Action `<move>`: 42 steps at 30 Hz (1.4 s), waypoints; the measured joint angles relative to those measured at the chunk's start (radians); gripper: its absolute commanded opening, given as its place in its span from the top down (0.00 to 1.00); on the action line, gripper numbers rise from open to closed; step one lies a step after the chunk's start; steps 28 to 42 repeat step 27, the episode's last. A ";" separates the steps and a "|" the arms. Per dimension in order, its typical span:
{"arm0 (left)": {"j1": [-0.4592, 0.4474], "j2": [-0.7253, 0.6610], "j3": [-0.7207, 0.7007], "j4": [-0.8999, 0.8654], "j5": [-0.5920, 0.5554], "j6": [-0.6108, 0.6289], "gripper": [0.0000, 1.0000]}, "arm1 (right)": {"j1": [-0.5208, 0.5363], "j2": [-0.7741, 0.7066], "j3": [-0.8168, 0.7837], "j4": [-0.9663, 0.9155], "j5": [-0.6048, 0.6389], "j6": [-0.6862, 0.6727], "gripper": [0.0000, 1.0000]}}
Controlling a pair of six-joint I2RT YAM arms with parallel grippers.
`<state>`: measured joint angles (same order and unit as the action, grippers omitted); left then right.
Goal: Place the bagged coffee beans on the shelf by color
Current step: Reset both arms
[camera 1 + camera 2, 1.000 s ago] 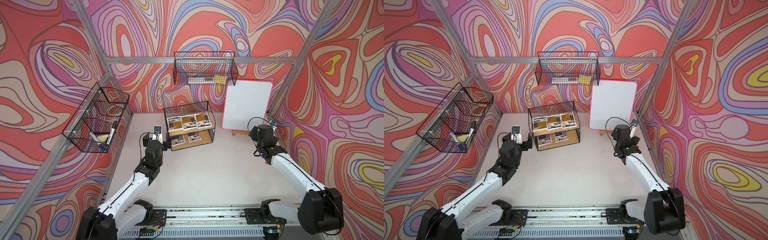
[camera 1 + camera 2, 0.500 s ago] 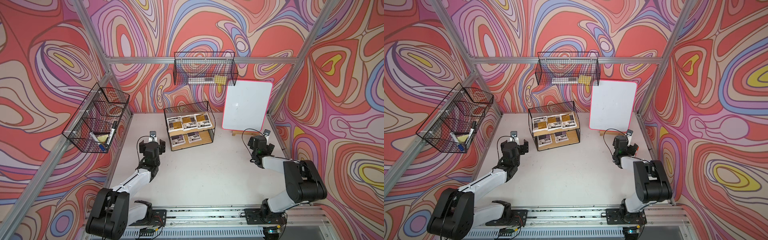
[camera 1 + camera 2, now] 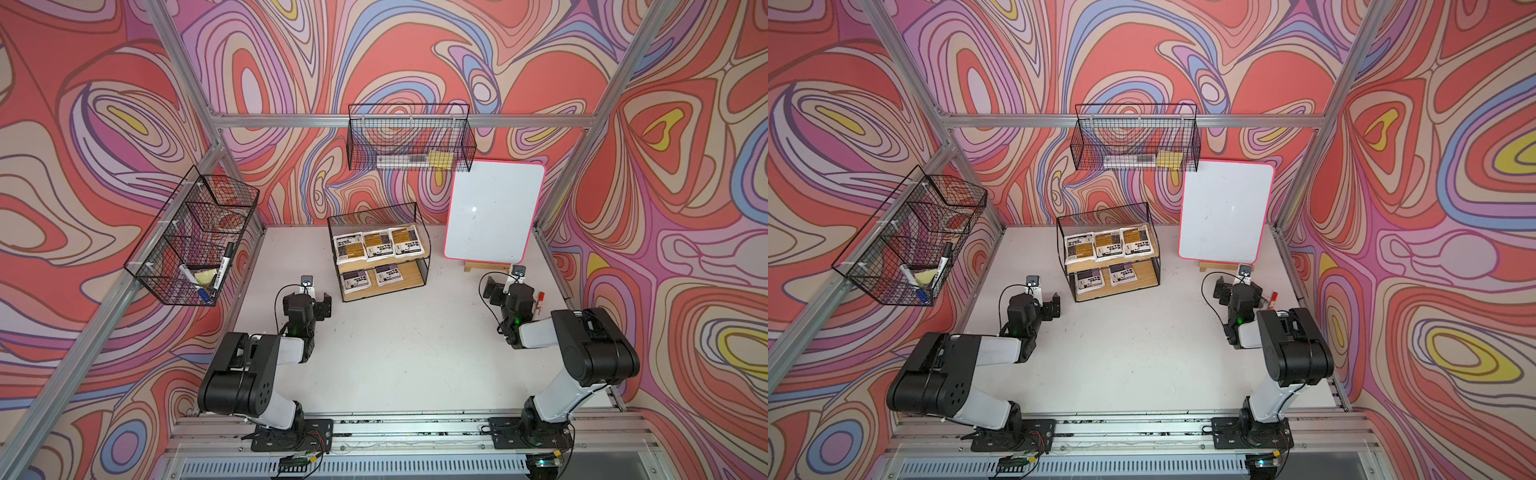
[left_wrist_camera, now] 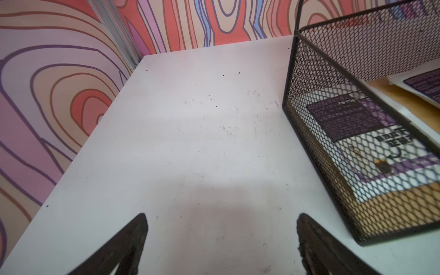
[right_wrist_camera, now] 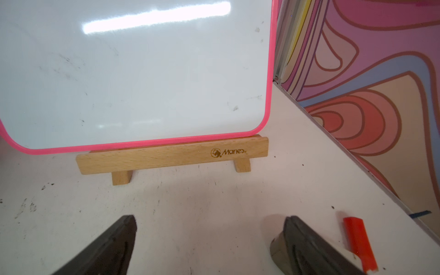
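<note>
The shelf (image 3: 413, 272) stands on the desk (image 3: 395, 353), left of the whiteboard (image 3: 492, 216). Three bags (image 3: 377, 245) lie on its upper board, two bags (image 3: 389, 274) on the lower. A marker (image 3: 540, 300) lies before the whiteboard.

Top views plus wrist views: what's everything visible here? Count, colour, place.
table: 1, white
shelf: 1, black mesh, wooden boards, table's far side
orange-yellow coffee bags: 3, upper board
purple coffee bags: 2, lower board
whiteboard: 1, pink-rimmed, on wooden stand, right of shelf
wire baskets: 2, black, hung at left and back, holding markers, yellow pads
red marker: 1, table's right edge
left gripper: 1, black, open, beside shelf
right gripper: 1, black, open, facing whiteboard
</note>
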<state>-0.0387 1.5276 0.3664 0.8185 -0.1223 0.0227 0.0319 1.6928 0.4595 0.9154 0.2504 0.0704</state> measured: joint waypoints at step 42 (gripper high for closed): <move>0.051 0.005 0.008 0.033 0.171 -0.039 0.01 | 0.000 0.000 0.000 0.039 -0.024 -0.010 0.02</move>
